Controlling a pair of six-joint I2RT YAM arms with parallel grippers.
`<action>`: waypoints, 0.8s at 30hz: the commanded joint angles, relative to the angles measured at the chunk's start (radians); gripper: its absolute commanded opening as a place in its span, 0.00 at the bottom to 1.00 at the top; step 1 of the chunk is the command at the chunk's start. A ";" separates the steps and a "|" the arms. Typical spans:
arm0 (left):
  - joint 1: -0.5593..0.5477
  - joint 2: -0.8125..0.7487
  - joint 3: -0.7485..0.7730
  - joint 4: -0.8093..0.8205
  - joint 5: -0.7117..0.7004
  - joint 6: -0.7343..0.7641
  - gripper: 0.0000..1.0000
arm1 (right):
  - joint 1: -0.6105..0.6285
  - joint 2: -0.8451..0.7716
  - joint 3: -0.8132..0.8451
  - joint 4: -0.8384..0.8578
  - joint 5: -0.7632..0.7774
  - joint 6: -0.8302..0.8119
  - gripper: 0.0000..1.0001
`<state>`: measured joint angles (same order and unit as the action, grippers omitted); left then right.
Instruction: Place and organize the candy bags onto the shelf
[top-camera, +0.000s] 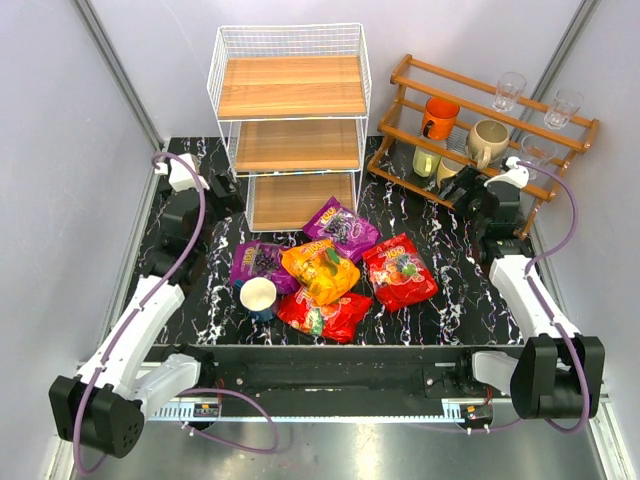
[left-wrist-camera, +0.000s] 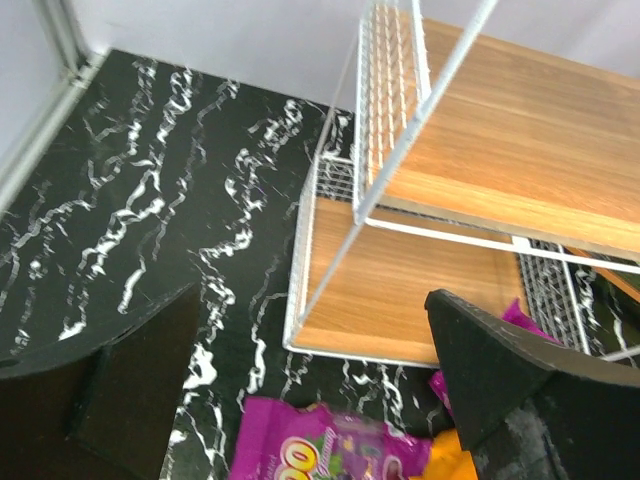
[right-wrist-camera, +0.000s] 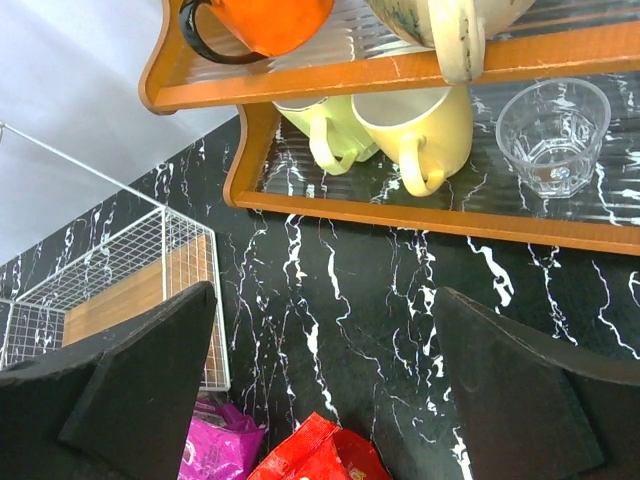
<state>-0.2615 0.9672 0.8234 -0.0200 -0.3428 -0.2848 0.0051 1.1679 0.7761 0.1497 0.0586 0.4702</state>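
Five candy bags lie on the black marble table in front of the shelf (top-camera: 290, 140): a purple one (top-camera: 341, 228) near the bottom tier, another purple one (top-camera: 259, 264), an orange-yellow one (top-camera: 320, 270), a red one (top-camera: 399, 271) and a red one (top-camera: 325, 314) nearest the arms. All three wooden tiers are bare. My left gripper (top-camera: 222, 186) is open and empty, left of the shelf's base; its view shows the shelf (left-wrist-camera: 480, 150) and a purple bag (left-wrist-camera: 325, 445). My right gripper (top-camera: 462, 186) is open and empty by the brown rack; its view shows a red bag (right-wrist-camera: 320, 457).
A white-and-blue cup (top-camera: 258, 297) stands among the bags. A brown stepped rack (top-camera: 480, 130) with mugs and glasses stands at the back right, close to my right gripper. Grey walls enclose the table on three sides.
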 joint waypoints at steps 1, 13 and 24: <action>-0.002 -0.013 0.085 -0.116 0.114 -0.115 0.99 | 0.001 -0.045 0.046 -0.062 -0.057 0.029 1.00; 0.025 -0.005 0.066 -0.169 0.385 -0.195 0.99 | 0.047 -0.046 0.058 -0.214 -0.243 0.036 1.00; 0.011 -0.094 -0.007 -0.187 0.406 -0.100 0.99 | 0.365 0.050 -0.018 -0.086 -0.210 -0.036 0.94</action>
<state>-0.2478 0.9222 0.8242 -0.2188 0.0425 -0.4358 0.3649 1.1980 0.8082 -0.0692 -0.1055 0.4381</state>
